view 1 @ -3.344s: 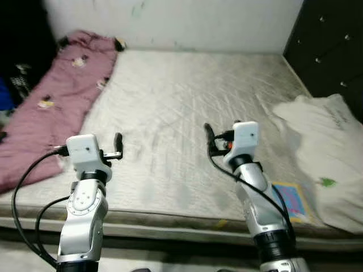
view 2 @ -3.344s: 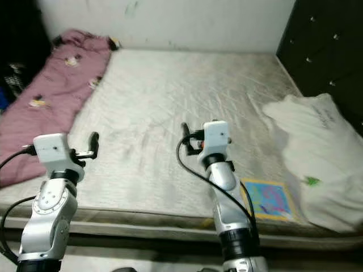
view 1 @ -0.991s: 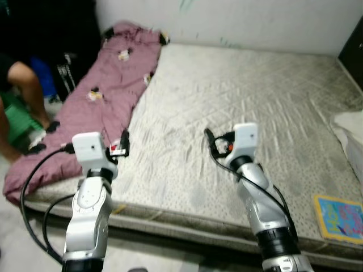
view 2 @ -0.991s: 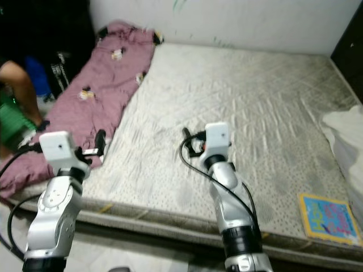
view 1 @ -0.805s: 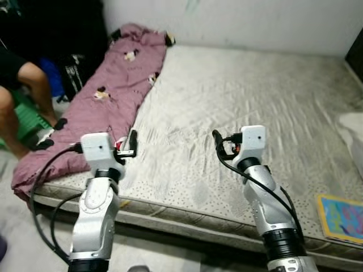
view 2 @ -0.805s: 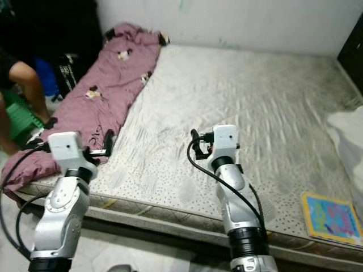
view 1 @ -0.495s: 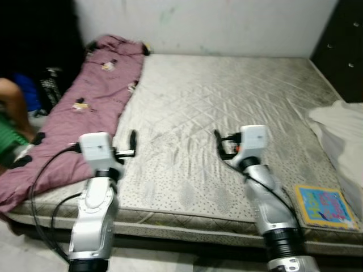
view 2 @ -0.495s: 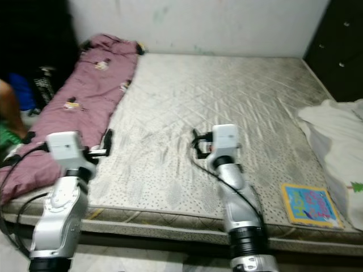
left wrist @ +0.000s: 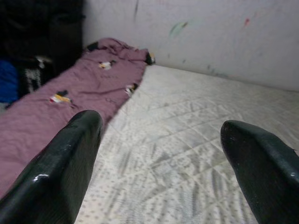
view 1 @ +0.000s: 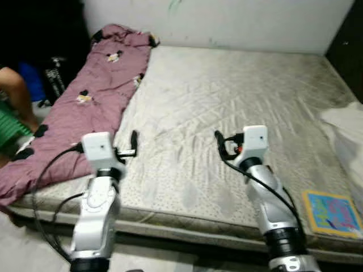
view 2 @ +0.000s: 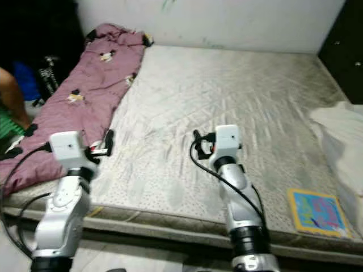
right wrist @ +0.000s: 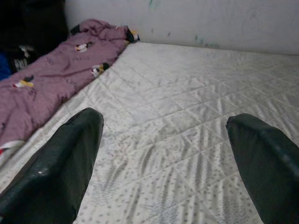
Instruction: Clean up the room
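Observation:
A pale grey mattress (view 1: 238, 107) lies before me. Along its left side stretches a crumpled pink blanket (view 1: 85, 96) with small cartoon prints, also seen as the pink blanket (right wrist: 42, 79). Near the mattress's front right corner lies a colourful flat book (view 1: 334, 212). A white cloth (view 1: 346, 133) is heaped at the right edge. My left gripper (view 1: 134, 144) hovers over the mattress's front left, open and holding nothing (left wrist: 161, 126). Over the front middle, my right gripper (view 1: 220, 144) is open too, nothing between its fingers (right wrist: 163, 121).
A person's bare leg (view 1: 14, 90) shows at the far left beside something green (view 1: 8, 127) and dark bags (view 1: 54, 79) on the floor. A white wall (view 1: 227, 22) runs behind the mattress. Dark furniture (view 1: 351, 51) stands at the back right.
The camera has swung back a little to the left, so the blanket and the person show more and the white cloth less. Both arms keep the same raised pose, grippers open.

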Available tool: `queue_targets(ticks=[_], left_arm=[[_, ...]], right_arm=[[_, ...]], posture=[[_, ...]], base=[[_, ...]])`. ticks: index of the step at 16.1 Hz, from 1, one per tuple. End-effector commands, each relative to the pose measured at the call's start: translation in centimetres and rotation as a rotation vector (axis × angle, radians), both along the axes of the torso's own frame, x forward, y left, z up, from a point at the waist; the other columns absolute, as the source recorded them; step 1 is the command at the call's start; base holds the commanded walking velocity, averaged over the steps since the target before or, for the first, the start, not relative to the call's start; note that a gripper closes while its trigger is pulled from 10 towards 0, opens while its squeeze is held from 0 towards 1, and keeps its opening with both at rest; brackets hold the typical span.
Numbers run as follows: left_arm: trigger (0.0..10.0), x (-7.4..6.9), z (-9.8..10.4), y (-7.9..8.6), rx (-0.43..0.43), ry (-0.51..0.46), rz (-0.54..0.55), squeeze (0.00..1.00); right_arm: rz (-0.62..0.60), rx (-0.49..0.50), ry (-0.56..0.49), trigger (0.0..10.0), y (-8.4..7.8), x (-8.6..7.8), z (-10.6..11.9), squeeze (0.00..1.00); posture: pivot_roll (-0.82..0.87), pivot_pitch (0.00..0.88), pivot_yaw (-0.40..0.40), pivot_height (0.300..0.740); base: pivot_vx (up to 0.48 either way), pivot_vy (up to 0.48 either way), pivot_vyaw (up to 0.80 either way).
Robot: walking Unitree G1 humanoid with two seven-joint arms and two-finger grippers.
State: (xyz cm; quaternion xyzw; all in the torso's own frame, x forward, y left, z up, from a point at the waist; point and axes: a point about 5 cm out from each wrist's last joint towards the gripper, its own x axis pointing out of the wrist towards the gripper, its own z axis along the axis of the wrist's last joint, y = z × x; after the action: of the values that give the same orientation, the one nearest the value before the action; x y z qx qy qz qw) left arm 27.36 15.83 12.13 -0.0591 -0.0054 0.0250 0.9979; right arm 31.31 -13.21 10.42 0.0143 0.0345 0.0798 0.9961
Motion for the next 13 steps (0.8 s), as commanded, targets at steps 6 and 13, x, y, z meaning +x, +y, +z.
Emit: queue_targets(ticks=[6, 13], left_arm=[[10.0, 0.07, -0.15, 0.28, -0.020, 0.014, 0.010, 0.00], [10.0, 0.10, -0.15, 0.25, -0.036, 0.014, 0.011, 0.00]], right_arm=[[0.020, -0.002, 0.002, 10.0, 0.42, 0.19, 0.14, 0.00], [0.023, -0.003, 0.007, 10.0, 0.39, 0.21, 0.12, 0.00]], posture=[[0.00, 0.000, 0.025, 0.740], [0.00, 0.000, 0.025, 0.740]], base=[[0.000, 0.129, -0.34], [0.000, 0.480, -0.28]])
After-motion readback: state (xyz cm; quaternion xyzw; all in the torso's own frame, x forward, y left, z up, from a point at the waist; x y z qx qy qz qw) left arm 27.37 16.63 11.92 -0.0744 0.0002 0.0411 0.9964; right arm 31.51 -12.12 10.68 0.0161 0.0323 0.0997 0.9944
